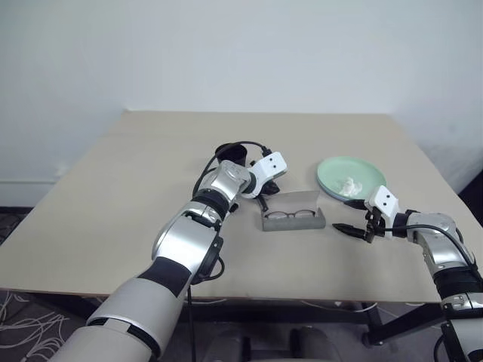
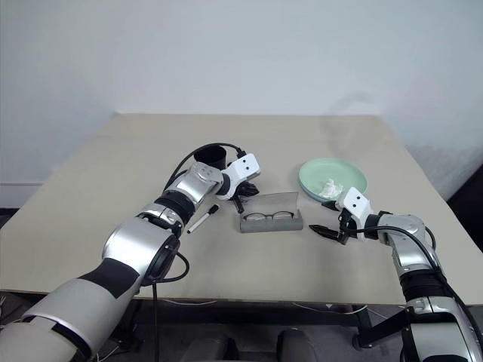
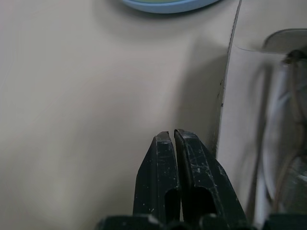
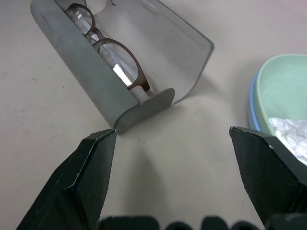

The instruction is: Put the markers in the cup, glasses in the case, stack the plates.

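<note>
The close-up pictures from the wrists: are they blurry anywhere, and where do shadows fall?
Left wrist view: the shut left end effector is sharp, the case beside it soft, and a broad shadow lies on the table. Right wrist view: the glasses are crisp, and the open right end effector casts a soft shadow between its fingers.

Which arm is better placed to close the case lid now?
Left, probably. The left gripper, shut and empty, sits just behind the open lid of the case, where the glasses already lie. The right gripper is open beside the case's end.
</note>
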